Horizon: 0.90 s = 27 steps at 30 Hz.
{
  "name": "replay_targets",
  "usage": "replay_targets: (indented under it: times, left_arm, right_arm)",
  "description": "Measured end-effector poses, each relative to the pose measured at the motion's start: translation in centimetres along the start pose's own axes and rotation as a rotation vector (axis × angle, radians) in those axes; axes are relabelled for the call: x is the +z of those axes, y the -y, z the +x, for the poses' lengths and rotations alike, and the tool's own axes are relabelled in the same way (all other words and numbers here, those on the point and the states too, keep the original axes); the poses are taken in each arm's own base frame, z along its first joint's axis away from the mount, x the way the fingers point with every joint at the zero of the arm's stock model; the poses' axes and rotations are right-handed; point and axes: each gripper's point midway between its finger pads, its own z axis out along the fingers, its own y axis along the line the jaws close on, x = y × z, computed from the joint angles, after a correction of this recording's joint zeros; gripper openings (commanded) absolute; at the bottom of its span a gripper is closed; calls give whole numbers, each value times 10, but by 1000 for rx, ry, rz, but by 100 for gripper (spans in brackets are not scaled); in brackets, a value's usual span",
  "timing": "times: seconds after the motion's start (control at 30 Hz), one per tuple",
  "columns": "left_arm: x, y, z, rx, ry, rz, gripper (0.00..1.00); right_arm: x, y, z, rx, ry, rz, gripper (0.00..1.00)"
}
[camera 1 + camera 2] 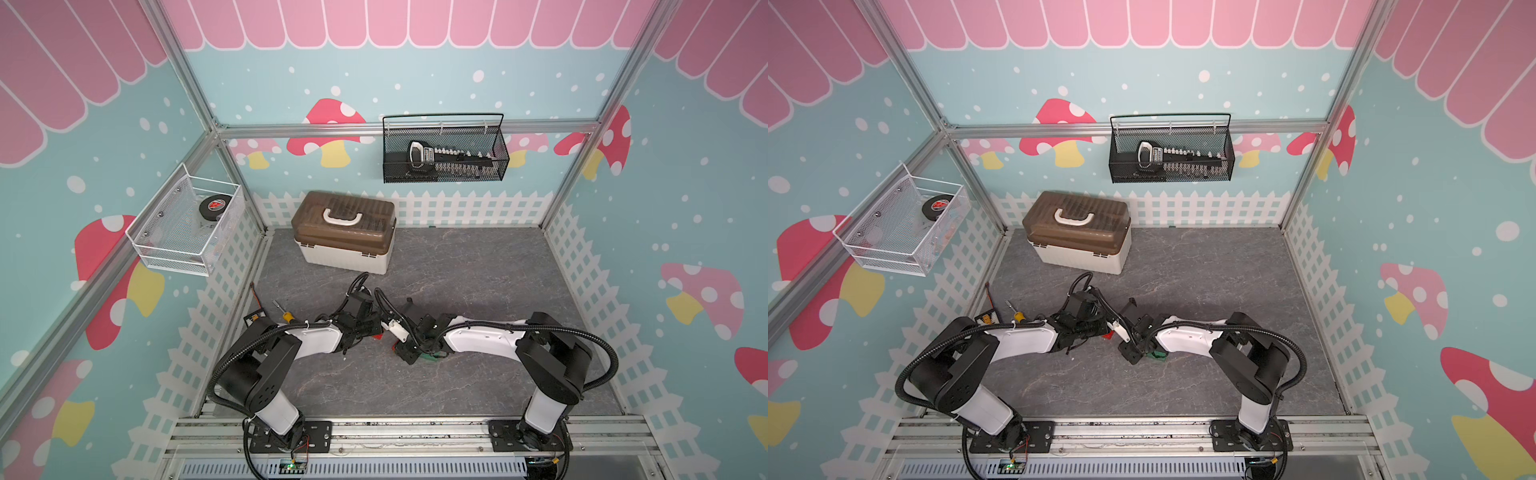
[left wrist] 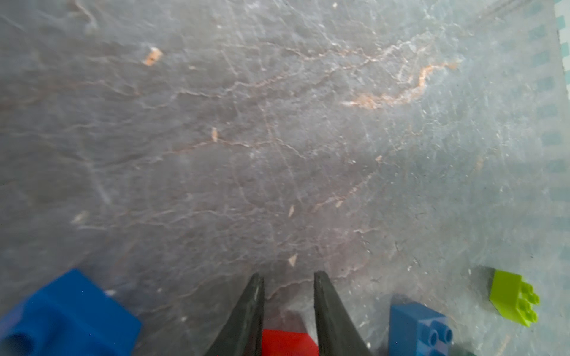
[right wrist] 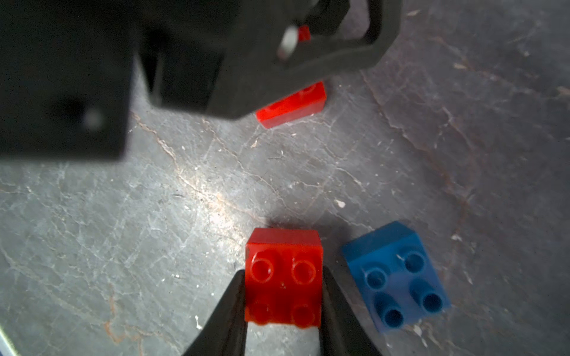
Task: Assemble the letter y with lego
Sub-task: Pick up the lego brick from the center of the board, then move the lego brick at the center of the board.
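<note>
In the right wrist view my right gripper (image 3: 283, 272) is shut on a red lego brick (image 3: 285, 246), studs toward the camera, fingers (image 3: 229, 308) pressed on both its sides. A blue brick (image 3: 394, 274) lies just beside it. Ahead, the black body of my left gripper stands over a second red brick (image 3: 293, 103). In the left wrist view my left gripper (image 2: 288, 277) is shut on that red brick (image 2: 288, 342), low on the floor. Blue bricks (image 2: 68, 314) (image 2: 416, 329) flank it, and a lime brick (image 2: 512, 297) lies farther off. A dark green brick (image 1: 428, 358) peeks from under the right wrist. No joined letter y shows.
Both arms meet over the middle of the grey floor. A yellow-handled screwdriver (image 1: 284, 313) lies by the left arm. A brown-lidded toolbox (image 1: 344, 232) stands at the back. A black wire basket (image 1: 444, 149) hangs on the back wall, a white one (image 1: 187, 226) on the left wall.
</note>
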Motion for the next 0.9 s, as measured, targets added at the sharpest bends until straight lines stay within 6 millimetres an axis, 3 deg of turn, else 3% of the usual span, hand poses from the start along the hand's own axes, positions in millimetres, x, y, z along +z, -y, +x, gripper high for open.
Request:
replay_targets:
  times: [0.33, 0.5, 0.77, 0.9]
  left_arm:
    - [1, 18, 16, 27, -30, 81, 26]
    - [-2, 27, 23, 41, -47, 111, 39]
    - [-23, -1, 21, -10, -54, 41, 47]
    - [-33, -5, 23, -12, -53, 29, 49]
  right_arm:
    - [-8, 1, -14, 8, 61, -1, 34]
    - [-12, 1, -12, 6, 69, -2, 34]
    - [-13, 2, -14, -26, 68, 4, 34]
    - [-17, 1, -23, -41, 83, 3, 34]
